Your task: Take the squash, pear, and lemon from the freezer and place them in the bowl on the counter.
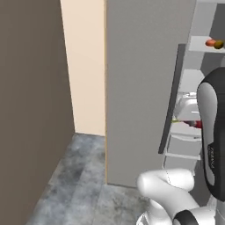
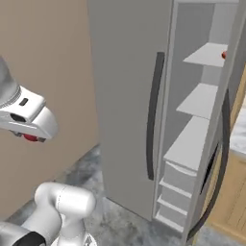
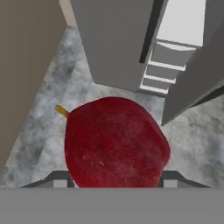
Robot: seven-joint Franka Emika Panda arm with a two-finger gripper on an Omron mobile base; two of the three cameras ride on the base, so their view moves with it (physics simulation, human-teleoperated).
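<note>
My gripper [image 3: 116, 179] is shut on a dark red pear [image 3: 116, 142] with a short yellow stem, and the grey floor lies below it. In the right base view the gripper [image 2: 30, 137] hangs at the left, in front of the freezer [image 2: 129, 96], with a bit of the red pear [image 2: 31, 138] under the hand. The freezer [image 1: 140, 88] stands open, its grey shelves bare at mid height. A small orange and yellow-brown thing [image 1: 214, 44] lies on an upper shelf; I cannot tell whether it is the squash or the lemon. The bowl is out of view.
The long dark handle [image 2: 153, 115] runs down the shut grey door. The opened door [image 2: 218, 144] stands at the right, with a strip of white counter [image 2: 239, 132] and wooden cabinet [image 2: 235, 206] behind it. A brown wall [image 1: 30, 110] closes the left side.
</note>
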